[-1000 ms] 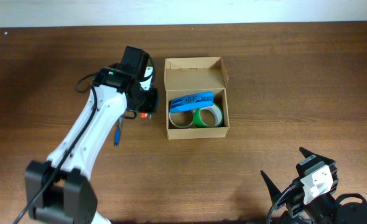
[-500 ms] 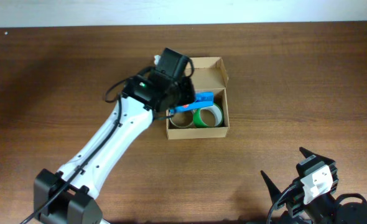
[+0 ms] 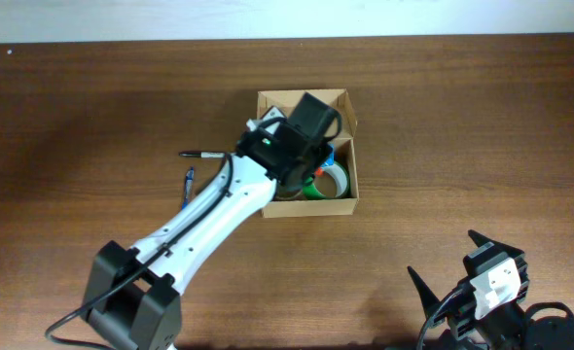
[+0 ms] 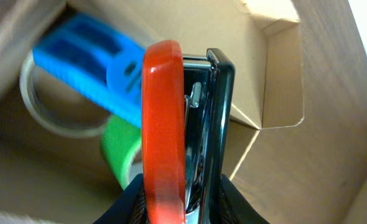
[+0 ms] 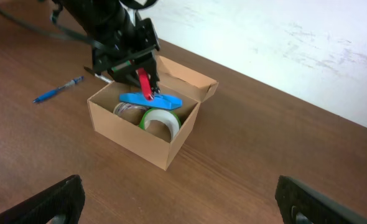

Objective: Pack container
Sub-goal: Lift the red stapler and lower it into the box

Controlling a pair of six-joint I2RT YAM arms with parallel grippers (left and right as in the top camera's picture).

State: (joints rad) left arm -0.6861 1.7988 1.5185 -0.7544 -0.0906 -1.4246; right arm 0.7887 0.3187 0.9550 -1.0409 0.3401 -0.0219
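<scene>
My left gripper (image 4: pixel 180 208) clamps the red-and-black metal stapler (image 4: pixel 183 118) over the tan cardboard container (image 3: pixel 308 205), upper centre overhead. I'd lower it onto the flat blue plastic case (image 4: pixel 87 62) before releasing. The right gripper (image 3: pixel 443 255) gapes wide, empty.

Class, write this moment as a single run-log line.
left gripper: shut on red stapler, over open container | right gripper: open, apart from container | inside: blue case, two tape rolls

- small rectangular tan cardboard box (image 3: pixel 311 205): matt, plain
- red-and-black stapler (image 4: pixel 163 124): glossy plastic, shiny metal strip
- dark brown wooden worktop (image 3: pixel 462 146): smooth, faint sheen
</scene>
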